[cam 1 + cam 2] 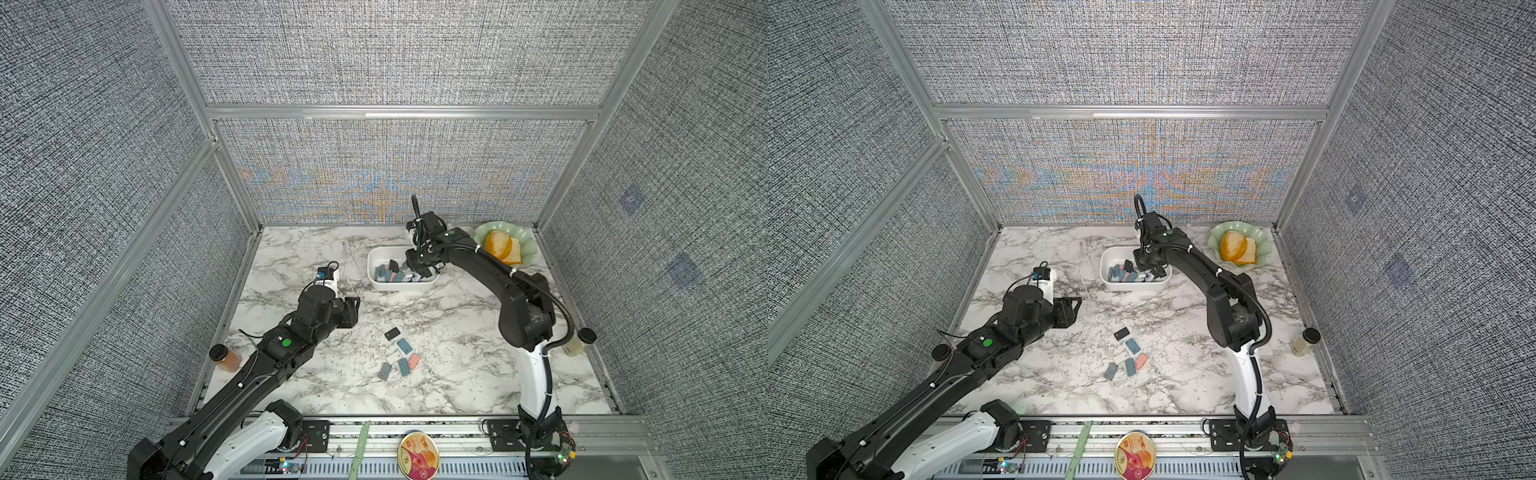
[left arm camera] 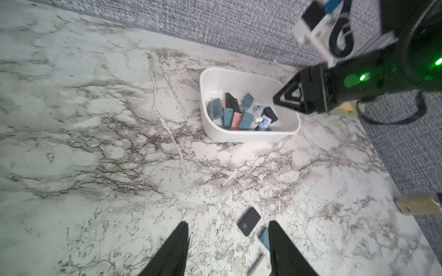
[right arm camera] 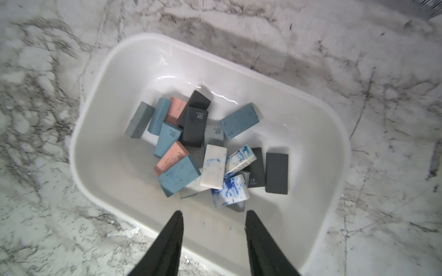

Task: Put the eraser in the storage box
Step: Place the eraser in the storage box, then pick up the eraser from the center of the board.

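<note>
Roughly two thirds done, by my judgement: the plain white rounded-rectangular plastic storage box (image 1: 399, 286), near the far edge of the grey-veined marble-look counter (image 1: 457, 374), already holds a heap of small blue, pink, black and white rubber erasers (image 3: 213, 167). Six loose erasers of the same kind (image 1: 403, 346) lie mid-counter, well apart from the box. The right gripper (image 3: 214, 212) hangs over the box, jaws spread and empty. The left gripper (image 2: 227, 222), also spread and holding nothing, hovers just beside the loose group. Each of the six awaits picking up and carrying over.
</note>
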Robot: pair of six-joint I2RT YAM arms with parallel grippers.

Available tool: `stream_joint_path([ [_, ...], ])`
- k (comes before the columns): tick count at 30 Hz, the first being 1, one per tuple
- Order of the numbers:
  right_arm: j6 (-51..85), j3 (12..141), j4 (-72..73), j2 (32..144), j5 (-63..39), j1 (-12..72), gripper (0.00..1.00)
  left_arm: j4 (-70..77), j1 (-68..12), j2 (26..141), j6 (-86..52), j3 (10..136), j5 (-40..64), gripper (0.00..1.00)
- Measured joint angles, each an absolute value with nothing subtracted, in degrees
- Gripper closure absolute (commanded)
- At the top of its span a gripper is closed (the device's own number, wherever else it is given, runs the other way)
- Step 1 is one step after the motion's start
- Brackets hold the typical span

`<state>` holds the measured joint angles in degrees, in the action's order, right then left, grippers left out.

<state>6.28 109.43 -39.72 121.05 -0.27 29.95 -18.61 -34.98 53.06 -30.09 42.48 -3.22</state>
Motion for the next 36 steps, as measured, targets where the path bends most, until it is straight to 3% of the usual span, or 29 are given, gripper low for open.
stream_joint_path([
  [18, 9.3, 81.91, -32.82, 91.22, 0.16, 29.93, 0.48, -25.04, -51.35, 67.13, -28.29, 42.48, 7.33, 0.41],
  [30, 10.87, 73.71, -29.76, 84.05, 1.06, 29.93, 0.47, -25.98, -63.02, 78.54, -36.53, 42.37, 2.52, 0.4],
  [36, 11.25, 72.29, -28.99, 83.11, 1.41, 29.93, 0.47, -29.85, -64.49, 82.76, -42.92, 44.6, -3.6, 0.4],
])
